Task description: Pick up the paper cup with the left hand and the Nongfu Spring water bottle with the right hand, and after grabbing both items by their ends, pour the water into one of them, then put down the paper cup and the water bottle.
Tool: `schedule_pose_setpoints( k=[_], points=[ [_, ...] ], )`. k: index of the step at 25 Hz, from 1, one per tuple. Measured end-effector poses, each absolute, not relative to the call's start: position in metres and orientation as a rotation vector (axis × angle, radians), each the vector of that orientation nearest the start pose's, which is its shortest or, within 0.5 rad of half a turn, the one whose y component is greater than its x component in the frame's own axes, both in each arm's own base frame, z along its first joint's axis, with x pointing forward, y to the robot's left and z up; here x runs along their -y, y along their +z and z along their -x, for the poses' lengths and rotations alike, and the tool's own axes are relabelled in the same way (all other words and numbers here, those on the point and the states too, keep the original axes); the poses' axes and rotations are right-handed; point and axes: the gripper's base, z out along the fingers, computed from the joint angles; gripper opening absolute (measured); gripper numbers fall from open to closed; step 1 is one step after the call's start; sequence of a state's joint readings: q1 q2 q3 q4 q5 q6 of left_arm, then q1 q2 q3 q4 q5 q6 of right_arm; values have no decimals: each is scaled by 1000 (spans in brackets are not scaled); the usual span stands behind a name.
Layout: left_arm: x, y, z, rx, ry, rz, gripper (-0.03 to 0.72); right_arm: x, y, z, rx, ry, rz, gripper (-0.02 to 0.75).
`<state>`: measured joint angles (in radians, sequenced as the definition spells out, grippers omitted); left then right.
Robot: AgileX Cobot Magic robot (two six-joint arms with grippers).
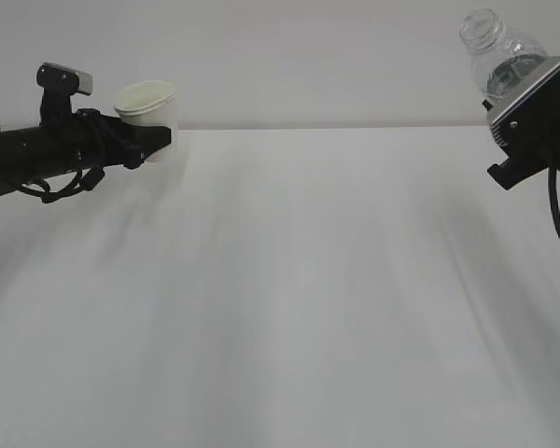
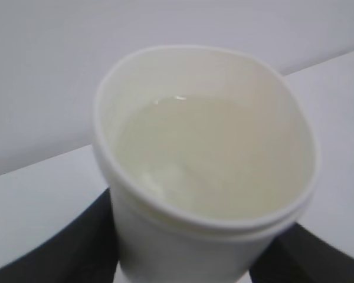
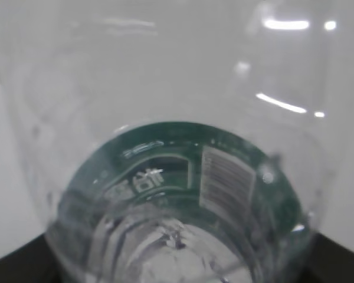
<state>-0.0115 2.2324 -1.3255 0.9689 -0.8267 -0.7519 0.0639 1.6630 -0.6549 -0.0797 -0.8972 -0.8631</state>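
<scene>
Above the white worktop [image 1: 289,299], the left tool [image 1: 154,142] pinches the paper cup [image 1: 149,112] off its left end, while the right tool [image 1: 527,98] clamps the Nongfu Spring water bottle [image 1: 499,51], mouth tilted up-left, off its right end. Only the left wrist view shows water [image 2: 212,159] inside the cup, and only the right wrist view shows the bottle's green label [image 3: 183,171] with a barcode; its lettering is too blurred to read.

A bare white table [image 1: 289,308] stretches back to a plain pale grey wall [image 1: 289,56].
</scene>
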Motion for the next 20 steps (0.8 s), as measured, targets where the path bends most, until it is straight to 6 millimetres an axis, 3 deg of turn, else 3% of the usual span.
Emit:
schedule_pose_setpoints(
  k=[8, 20],
  points=[
    [58, 117, -461, -1749, -566, -458, 428, -26, 211, -323, -1418, -607, 810, 473],
    [54, 110, -463, -1686, -511, -409, 419, -26, 211, -323, -1432, -581, 785, 473]
  ],
)
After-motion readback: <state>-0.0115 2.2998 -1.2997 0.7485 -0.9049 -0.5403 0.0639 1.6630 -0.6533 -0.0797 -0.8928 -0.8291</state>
